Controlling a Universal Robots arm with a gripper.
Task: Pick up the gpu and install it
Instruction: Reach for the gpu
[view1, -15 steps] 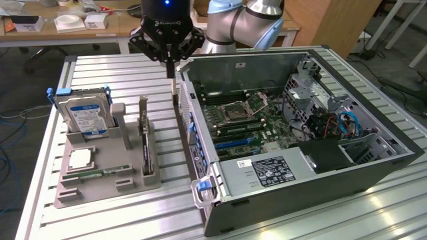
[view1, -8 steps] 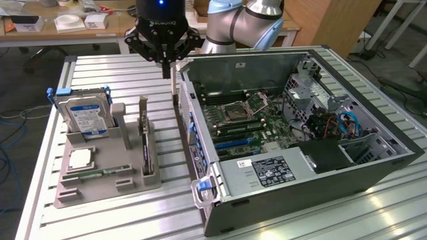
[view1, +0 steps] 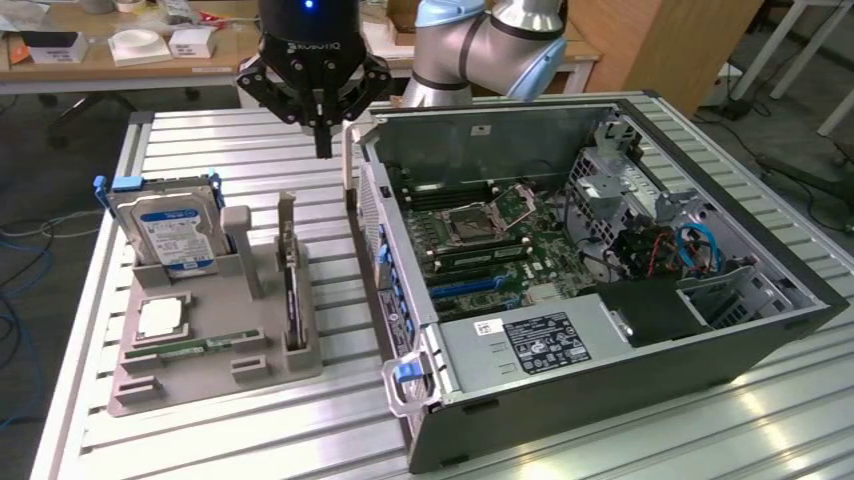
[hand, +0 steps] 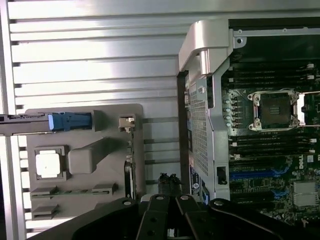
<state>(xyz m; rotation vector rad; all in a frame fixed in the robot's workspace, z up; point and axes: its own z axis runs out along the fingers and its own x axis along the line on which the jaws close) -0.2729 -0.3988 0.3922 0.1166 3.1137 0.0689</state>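
So the thing that matters here: the claw (view1: 322, 148) is pinched fully shut with nothing in it, hanging above the table (view1: 240, 440) in the gap between the grey holder (view1: 200, 385) and the open PC case (view1: 641, 390). The gpu (view1: 291, 290) is parked on its edge in a slot of that holder, on the side closest to the case. From the claw it sits lower, toward the exterior view's left and closer to that camera. Its long axis runs pretty much parallel to the case's side wall, and the pale bracket (view1: 284, 215) sticks up at the end nearest the claw. In the wrist view the card (hand: 128, 175) shows as a thin edge just beside the claw's tips (hand: 169, 181), not touching. Room looks tight-ish to me: the holder's blocks and the hard drive (view1: 167, 235) stand on one side, the case wall on the other. The table is ribbed aluminium slats and the holder sits flat on it. The motherboard (view1: 494, 240) lies exposed inside the case. Behind it all is a cluttered desk.
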